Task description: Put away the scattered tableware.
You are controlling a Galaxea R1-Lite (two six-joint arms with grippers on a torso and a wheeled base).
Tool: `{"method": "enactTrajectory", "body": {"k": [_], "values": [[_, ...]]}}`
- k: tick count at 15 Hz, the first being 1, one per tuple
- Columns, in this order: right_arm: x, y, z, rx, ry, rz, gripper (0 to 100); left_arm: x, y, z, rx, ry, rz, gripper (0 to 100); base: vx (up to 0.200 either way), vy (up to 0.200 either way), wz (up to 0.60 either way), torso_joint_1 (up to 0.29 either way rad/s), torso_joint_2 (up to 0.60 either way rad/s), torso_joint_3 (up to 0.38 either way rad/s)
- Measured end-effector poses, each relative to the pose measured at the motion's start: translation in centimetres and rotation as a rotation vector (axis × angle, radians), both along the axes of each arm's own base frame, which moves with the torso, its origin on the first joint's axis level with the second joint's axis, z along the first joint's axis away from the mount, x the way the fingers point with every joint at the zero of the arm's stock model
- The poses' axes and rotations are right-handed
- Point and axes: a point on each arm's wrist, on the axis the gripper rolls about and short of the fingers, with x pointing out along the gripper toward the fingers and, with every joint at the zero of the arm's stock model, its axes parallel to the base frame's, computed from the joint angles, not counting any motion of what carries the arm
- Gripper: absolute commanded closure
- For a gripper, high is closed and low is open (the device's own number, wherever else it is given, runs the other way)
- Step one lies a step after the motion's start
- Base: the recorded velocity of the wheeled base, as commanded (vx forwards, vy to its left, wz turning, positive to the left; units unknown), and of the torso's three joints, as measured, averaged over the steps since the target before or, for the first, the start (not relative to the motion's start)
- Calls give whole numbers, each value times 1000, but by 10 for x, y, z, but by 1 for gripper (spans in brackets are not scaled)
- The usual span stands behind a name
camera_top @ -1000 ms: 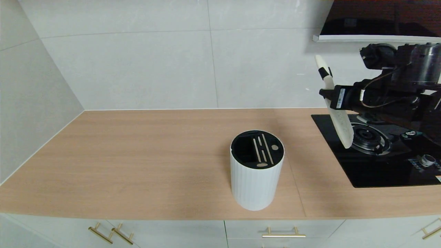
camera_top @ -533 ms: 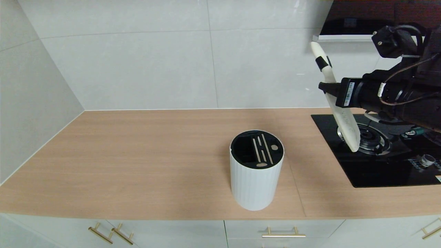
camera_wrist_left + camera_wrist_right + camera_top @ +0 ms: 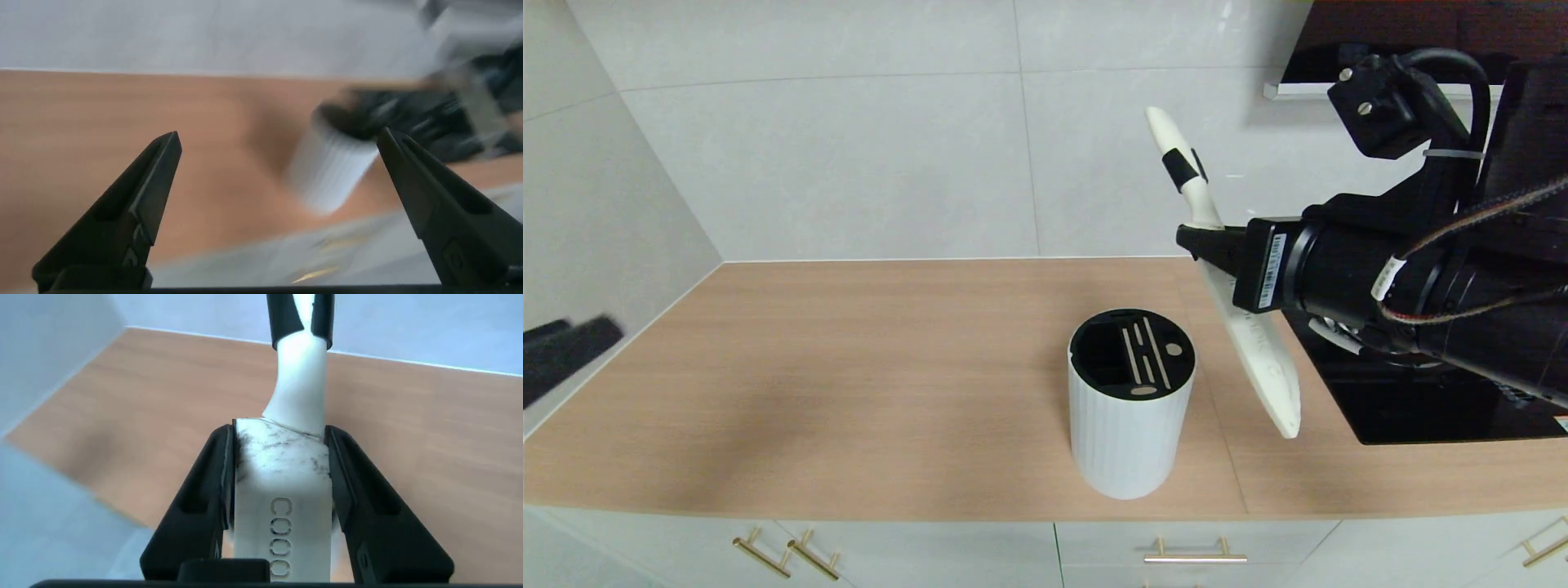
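Right gripper clamped on white knife | blade tip down, long axis tilted, tip between slotted knife holder and hob, near countertop front edge | left gripper jaws apart, farther off.

Head camera overlooks the light wooden countertop; wrist cameras, close behind left end effector and right end effector, share it.

a home kitchen: a wooden countertop against a pale tiled wall, a black glass hob at the right under a hood, gold-handled drawers along the near edge.
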Motion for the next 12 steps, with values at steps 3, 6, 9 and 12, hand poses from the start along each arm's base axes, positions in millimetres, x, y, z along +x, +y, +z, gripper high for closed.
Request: {"method": "enactTrajectory", "body": {"k": [3,6,9,12], "values": [[-10,16,-6,8,23,43,100,71,-42,16,-137,47,-117,0,0,0,0,0,0,0],[-9,31,-8,46,-9,48,100,121,-92,19,-278,113,-231,0,0,0,0,0,0,0],[-15,42,-17,23,4,62,100,140,-132,15,-304,160,-315,0,0,0,0,0,0,0],[-21,49,-23,-1,15,71,100,141,-147,2,-323,234,-334,0,0,0,0,0,0,0]]}}
